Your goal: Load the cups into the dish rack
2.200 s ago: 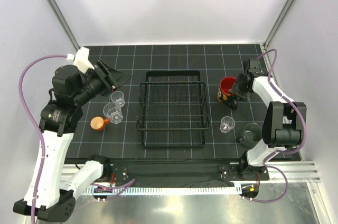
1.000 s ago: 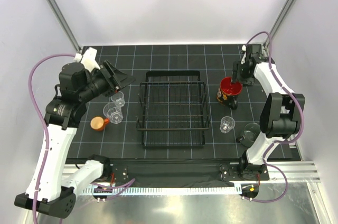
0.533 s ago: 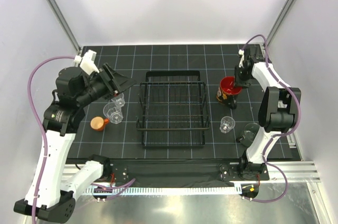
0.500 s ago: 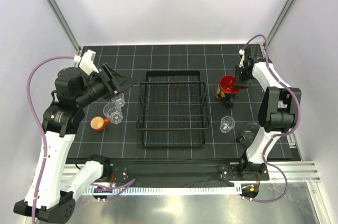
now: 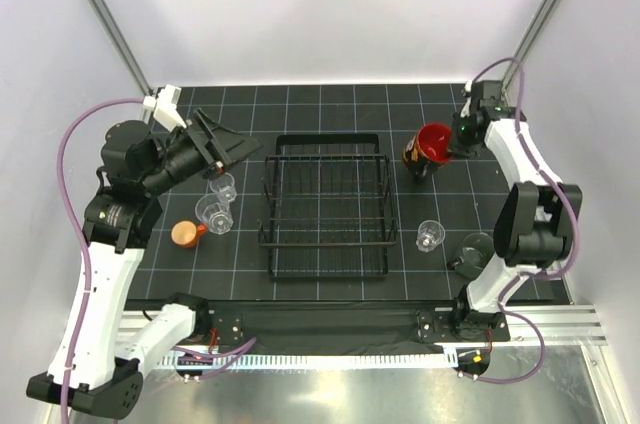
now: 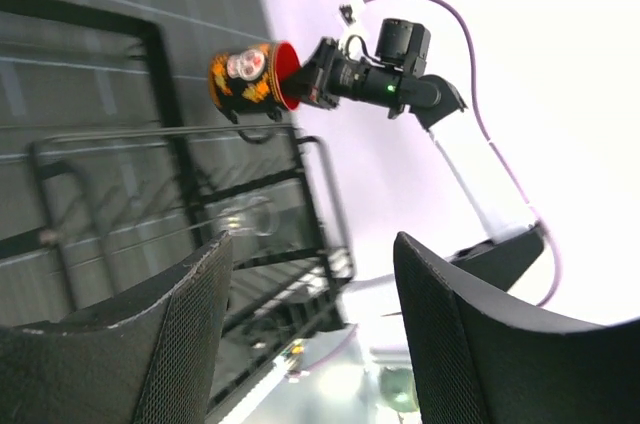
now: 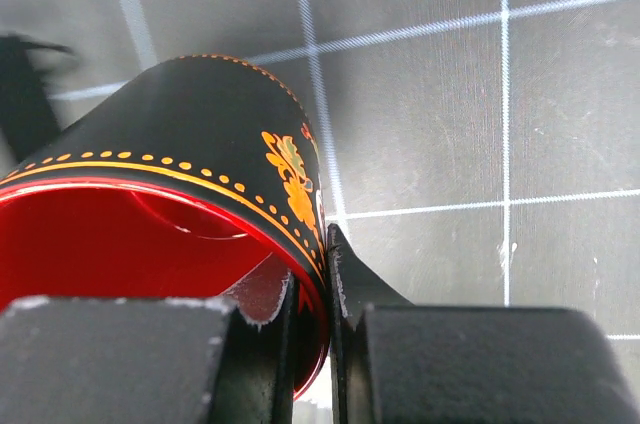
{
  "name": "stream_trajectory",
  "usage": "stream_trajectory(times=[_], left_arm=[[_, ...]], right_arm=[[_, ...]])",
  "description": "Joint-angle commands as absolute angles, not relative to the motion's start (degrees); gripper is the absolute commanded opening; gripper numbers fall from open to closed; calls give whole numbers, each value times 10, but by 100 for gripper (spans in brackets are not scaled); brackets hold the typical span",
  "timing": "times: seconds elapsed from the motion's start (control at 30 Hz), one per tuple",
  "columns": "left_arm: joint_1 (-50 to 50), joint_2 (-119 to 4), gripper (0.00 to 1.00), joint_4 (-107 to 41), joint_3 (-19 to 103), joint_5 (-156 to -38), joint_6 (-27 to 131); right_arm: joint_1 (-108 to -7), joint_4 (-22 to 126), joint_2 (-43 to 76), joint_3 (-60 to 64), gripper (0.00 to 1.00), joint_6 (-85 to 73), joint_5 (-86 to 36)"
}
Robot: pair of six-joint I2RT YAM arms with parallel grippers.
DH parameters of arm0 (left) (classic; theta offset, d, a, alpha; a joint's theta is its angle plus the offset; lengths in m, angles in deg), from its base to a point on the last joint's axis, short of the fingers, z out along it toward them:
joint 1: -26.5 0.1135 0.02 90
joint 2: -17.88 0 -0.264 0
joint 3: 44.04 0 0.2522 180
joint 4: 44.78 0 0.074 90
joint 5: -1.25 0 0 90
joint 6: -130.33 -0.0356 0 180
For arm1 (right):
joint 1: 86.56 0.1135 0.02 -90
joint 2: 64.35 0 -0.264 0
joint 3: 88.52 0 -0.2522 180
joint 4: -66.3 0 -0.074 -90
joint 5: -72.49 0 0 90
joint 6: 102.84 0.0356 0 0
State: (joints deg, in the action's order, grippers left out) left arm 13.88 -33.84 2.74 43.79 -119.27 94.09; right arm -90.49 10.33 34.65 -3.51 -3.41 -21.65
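Note:
My right gripper [image 5: 447, 147] is shut on the rim of the large mug [image 5: 425, 149], red inside and dark patterned outside, and holds it tilted above the mat, right of the black wire dish rack [image 5: 330, 204]. In the right wrist view one finger is inside the mug [image 7: 180, 164] and one outside; the gripper [image 7: 312, 284] pinches the wall. My left gripper [image 5: 228, 149] is open and empty above two clear cups [image 5: 223, 185] [image 5: 213, 212]. The orange cup [image 5: 184, 234] lies near them. A third clear cup [image 5: 430, 235] and the grey-green cup [image 5: 476, 248] stand right of the rack.
The rack holds nothing. In the left wrist view the open gripper [image 6: 315, 334] frames the rack [image 6: 180, 194], the held mug [image 6: 250, 79] and a clear cup [image 6: 245, 216]. White walls and metal corner posts close in the mat on three sides.
My right gripper has shut on the mug's rim, lifted it off the mat and tilted it, moving it slightly back. My left arm has shifted only a little.

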Motion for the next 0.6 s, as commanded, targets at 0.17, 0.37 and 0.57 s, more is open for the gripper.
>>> stream_trajectory(times=[0.17,0.37,0.57], left_arm=[[101,-383,59,-139,481,-1270,1037],[-54,-491,70,-151,569,-1204,1002],[-105,-522,77,-223,580,-1140,989]], right_arm=[[-903,210,192,-206,4,94,-418],[-903,387,176,-240,4,271,-620],[-866,673,170,-205,4,470,-709]])
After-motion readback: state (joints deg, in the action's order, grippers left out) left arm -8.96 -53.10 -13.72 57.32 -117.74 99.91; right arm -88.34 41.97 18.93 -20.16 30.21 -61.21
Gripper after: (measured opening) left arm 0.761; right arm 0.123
